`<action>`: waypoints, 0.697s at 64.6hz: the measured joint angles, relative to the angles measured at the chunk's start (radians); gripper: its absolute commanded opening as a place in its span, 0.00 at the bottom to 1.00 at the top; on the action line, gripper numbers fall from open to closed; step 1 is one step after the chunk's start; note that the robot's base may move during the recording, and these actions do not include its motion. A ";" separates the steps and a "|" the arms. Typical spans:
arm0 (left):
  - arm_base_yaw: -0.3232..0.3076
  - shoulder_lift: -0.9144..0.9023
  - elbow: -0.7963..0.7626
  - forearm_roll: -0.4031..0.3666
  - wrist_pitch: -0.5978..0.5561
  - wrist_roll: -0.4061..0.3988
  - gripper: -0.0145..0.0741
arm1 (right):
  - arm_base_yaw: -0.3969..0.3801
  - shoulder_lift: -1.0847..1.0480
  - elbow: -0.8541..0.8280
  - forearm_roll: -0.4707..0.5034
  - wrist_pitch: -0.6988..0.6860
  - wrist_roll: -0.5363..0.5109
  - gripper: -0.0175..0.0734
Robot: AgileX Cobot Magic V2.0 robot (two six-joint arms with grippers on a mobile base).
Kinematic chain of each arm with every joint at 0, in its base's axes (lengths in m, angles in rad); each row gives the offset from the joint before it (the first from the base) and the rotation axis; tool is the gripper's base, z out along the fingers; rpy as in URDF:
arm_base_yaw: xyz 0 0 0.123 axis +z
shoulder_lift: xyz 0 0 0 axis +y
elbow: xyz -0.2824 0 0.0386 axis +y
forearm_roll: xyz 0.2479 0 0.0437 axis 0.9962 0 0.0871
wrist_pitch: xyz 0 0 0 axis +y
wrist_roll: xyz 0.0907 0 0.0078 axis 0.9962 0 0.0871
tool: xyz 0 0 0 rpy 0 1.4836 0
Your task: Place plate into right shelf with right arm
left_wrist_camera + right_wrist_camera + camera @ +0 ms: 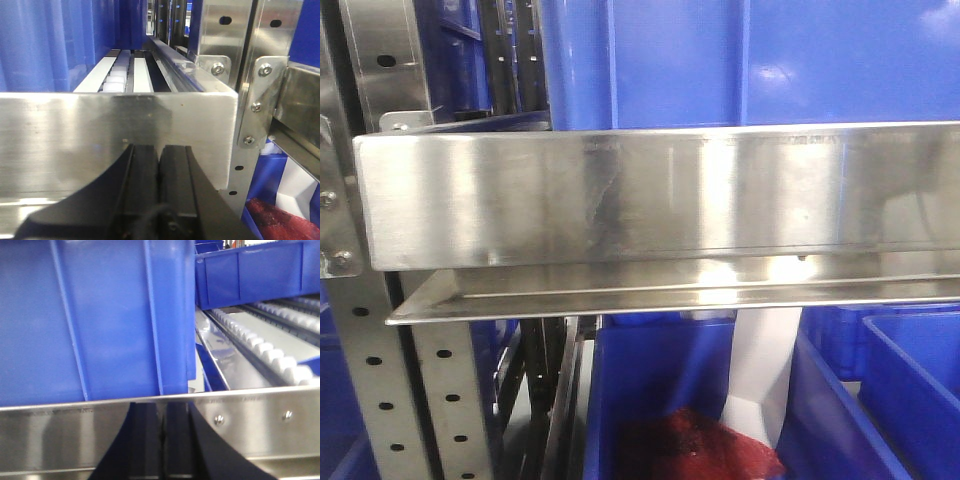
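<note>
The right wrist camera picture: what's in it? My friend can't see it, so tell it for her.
A big blue bin sits on a shiny steel shelf rail, with white rollers to its right. The right gripper, fingers pressed together, is dark and low in front.

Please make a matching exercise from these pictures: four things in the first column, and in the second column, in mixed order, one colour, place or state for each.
Column 1:
1. front rail
2. bin
3. left gripper
4. red material

Column 2:
A. blue plastic with ribbed walls
B. low in the front view, inside a bin beneath the rail
C. shiny brushed steel
D. black, fingers pressed together with nothing between them

Pairs: 1-C, 2-A, 3-D, 4-B
</note>
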 measured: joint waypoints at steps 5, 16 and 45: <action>0.000 0.000 0.000 0.000 0.000 0.000 0.11 | 0.000 0.000 0.021 -0.003 -0.020 0.022 0.25; 0.000 0.000 0.000 0.000 0.000 0.000 0.11 | 0.000 -0.018 0.056 -0.064 -0.055 0.033 0.25; 0.000 0.000 0.000 0.000 0.000 0.000 0.11 | 0.000 -0.083 0.169 -0.089 -0.231 0.035 0.25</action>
